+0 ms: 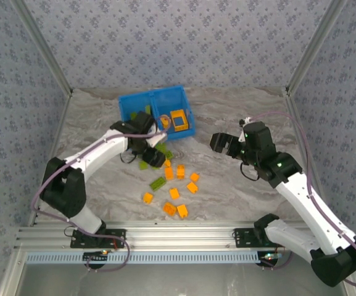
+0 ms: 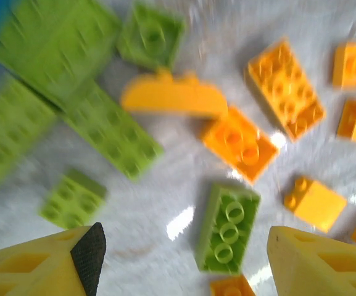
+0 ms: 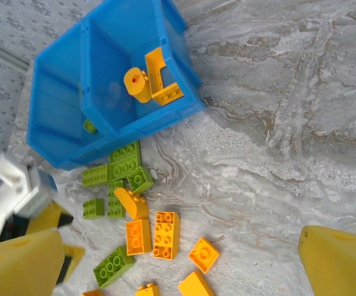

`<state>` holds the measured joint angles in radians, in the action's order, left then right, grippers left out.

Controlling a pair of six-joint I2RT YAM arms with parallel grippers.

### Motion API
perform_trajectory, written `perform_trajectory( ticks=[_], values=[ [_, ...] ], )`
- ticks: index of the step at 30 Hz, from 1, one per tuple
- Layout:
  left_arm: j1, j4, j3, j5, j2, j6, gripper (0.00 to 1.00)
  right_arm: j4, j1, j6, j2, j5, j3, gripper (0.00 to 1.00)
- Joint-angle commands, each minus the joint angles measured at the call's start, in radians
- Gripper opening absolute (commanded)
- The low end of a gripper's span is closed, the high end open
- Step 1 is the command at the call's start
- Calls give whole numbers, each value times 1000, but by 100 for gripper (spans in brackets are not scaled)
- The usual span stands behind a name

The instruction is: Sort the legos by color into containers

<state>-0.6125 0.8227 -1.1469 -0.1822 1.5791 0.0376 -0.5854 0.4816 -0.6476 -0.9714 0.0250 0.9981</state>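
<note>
**Left arm.** The left fingers (image 2: 36,268) are released and spread wide, with nothing between them. They hang close above the loose legos (image 1: 180,173) on the tabletop (image 1: 239,191), just in front of the blue bin (image 1: 128,98). A lime green brick (image 2: 227,228) lies studs down on the tabletop, in line with the gap between them. This wrist view is blurred, so finer detail cannot be read.

**Right arm.** The right fingers (image 3: 338,262) are released at full spread and are empty. They hang over bare tabletop to the right of the pile, apart from it.

**Bin.** It has two compartments side by side, split by a central divider.
- The right compartment (image 1: 171,102) holds orange pieces (image 3: 153,83).
- The left compartment (image 1: 134,108) holds at least one green piece (image 3: 90,126).

**Tabletop.**
- Green bricks (image 3: 121,163) cluster just beside the bin's near wall.
- A curved orange piece (image 3: 131,203) touches that cluster.
- Orange bricks (image 3: 165,234) lie scattered nearer the arm bases, most of them apart from one another.
</note>
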Motion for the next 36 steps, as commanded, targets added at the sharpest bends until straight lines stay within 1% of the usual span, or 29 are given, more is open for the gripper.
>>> perform_trajectory(
  ticks=[1,4,6,9,12,14,15,17,19,21,24,27,29,32,36],
  values=[
    [-82,-18,62,35,-29,-89,72,8,-9,-8,-25,24,3,100],
    [-133,-83,122,54,-3,-102,72,18,-9,-15,-30,30,2,100],
    [-156,-114,148,67,25,-84,72,18,-10,-17,-28,28,2,100],
    [-172,-110,146,111,83,-76,72,12,-11,-17,-25,24,1,100],
    [-183,-99,121,158,116,-66,69,13,-11,-21,-21,21,-7,100],
    [-184,-105,112,177,128,-71,63,16,-12,-24,-23,24,-12,100],
    [-184,-105,110,182,133,-73,59,16,-12,-25,-21,24,-12,100],
    [-186,-99,105,188,144,-77,48,15,-12,-26,-21,22,-12,100],
    [-189,-97,105,193,148,-76,33,13,-14,-24,-20,20,-13,100],
    [-191,-98,105,193,147,-77,30,13,-16,-23,-22,21,-12,100],
    [-190,-102,109,191,132,-81,28,15,-18,-24,-21,23,-12,100],
    [-190,-103,96,175,81,-94,27,14,-20,-25,-21,25,-13,100],
    [-179,-90,64,181,32,-98,27,13,-20,-26,-20,24,-12,100],
    [-127,-51,-29,241,-20,-90,27,14,-20,-27,-19,26,-9,100],
    [9,-51,-177,298,-23,-87,27,22,-20,-34,-20,27,-9,100]
  ],
)
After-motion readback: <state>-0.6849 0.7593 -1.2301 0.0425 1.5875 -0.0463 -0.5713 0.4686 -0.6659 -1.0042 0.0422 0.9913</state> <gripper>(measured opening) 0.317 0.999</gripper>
